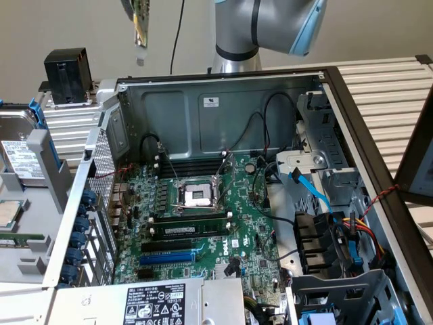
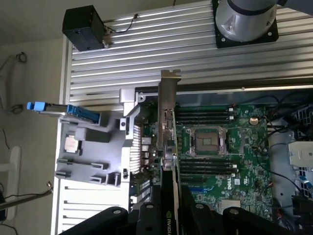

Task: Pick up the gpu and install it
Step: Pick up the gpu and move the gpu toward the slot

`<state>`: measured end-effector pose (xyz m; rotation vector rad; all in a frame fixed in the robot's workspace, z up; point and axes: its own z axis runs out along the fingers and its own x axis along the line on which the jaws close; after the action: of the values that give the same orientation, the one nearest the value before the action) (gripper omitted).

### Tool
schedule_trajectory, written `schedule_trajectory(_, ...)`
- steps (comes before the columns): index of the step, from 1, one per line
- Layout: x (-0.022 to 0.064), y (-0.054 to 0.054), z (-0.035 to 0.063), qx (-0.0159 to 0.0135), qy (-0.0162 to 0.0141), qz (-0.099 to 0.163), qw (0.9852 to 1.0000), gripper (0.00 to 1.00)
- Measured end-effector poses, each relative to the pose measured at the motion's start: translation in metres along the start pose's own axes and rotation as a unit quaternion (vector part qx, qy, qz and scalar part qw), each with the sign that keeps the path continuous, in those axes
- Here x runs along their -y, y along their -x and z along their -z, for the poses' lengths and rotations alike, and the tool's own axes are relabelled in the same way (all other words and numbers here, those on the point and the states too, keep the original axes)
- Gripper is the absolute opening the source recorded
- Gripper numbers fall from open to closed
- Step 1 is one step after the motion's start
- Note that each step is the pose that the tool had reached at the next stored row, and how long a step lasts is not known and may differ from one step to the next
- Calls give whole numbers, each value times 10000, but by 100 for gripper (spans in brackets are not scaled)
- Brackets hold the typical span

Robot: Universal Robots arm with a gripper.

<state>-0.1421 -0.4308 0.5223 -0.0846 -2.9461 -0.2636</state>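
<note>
setting: a slatted metal table (image 1: 385, 88) against a plain wall, with an open computer case (image 1: 223, 101) lying on it and the motherboard (image 1: 250, 230) face up inside.
gpu (image 1: 140, 24): off the table, hanging high above the case's far corner on the exterior view's left. in the wrist view its metal bracket (image 2: 169, 93) points away from the fingers, over the motherboard's rear edge.
gripper (image 2: 170, 213): clamped on the gpu's black shroud, one finger on either side.
handling: likely light and stiff. the thin board and its connector edge look fragile, so the shroud sides seem the safe hold.
progress: in hand, not yet seated.
</note>
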Motion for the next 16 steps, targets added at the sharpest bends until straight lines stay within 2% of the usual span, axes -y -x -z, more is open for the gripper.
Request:
schedule_trajectory(7,5,300,-74,-2,-8,14,10000,27)
schedule_trajectory(16,20,501,-201,-18,-39,109,9999,27)
